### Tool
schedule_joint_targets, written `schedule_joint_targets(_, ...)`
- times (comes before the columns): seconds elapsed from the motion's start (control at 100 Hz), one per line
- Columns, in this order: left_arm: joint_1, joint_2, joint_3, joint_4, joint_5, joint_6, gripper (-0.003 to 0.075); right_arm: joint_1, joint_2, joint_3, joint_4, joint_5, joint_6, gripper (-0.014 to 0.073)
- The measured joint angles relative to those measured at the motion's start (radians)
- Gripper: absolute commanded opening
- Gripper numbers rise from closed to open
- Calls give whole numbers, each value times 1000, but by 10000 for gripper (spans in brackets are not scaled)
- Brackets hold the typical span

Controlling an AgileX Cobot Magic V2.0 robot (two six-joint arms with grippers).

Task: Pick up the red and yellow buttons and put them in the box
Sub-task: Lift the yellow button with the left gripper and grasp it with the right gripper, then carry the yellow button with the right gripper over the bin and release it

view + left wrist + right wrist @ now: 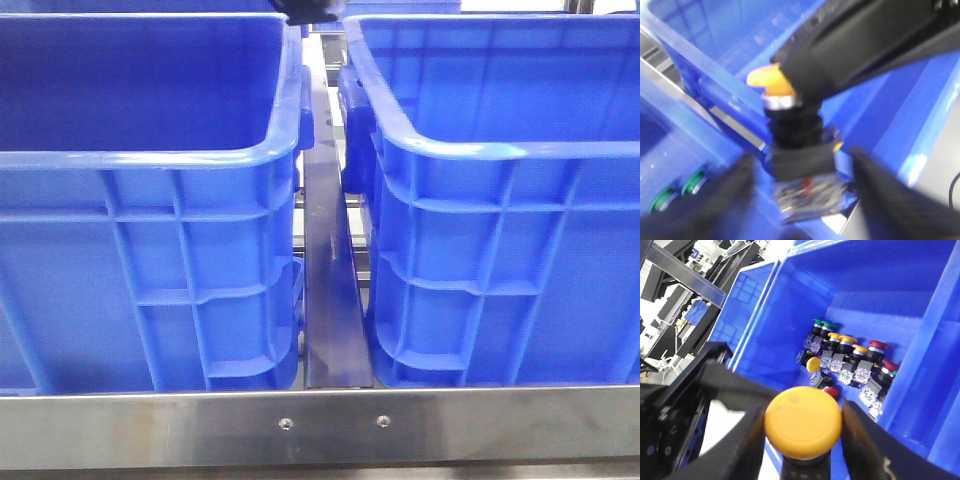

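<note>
My right claw [802, 440] grips a yellow mushroom-head push button [803, 422] above the blue plastic crate [850, 295], where more buttons lie at two o'clock. My left claw [802, 200] spreads wide around its body. A careless handover could drop it.

Yellow button [803, 421]: round mushroom cap, matte, sits on dark body; held between right gripper fingers, cap facing camera, above blue bin wall. Same button from left wrist view [771, 81]: yellow cap tilted sideways, silver collar and black body below, clear contact block at base (blurred). Other buttons lie clustered in bin corner [850, 367]: several yellow caps, red caps [878, 345], some upright, one yellow tipped over. Blue box [140, 200] at left in front view.
</note>
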Motion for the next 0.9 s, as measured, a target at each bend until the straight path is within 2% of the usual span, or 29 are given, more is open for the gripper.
schedule_joint_targets(0.13,0,-2,0,11,4,2,671,-49,0,-22,-5,-9,-22,184)
schedule_joint_targets(0.27,0,-14,0,14,4,2,671,-169,0,-46,-33,-60,-72,184)
schedule_joint_targets(0.51,0,-16,0,16,0,5,671,-350,0,-48,-219,-266,-205,184)
schedule_joint_targets(0.65,0,-16,0,16,-10,5,671,-374,7,-19,-298,-423,-238,184)
schedule_joint_targets(0.9,0,-16,0,16,-12,5,671,-377,121,0,-311,-654,-263,184)
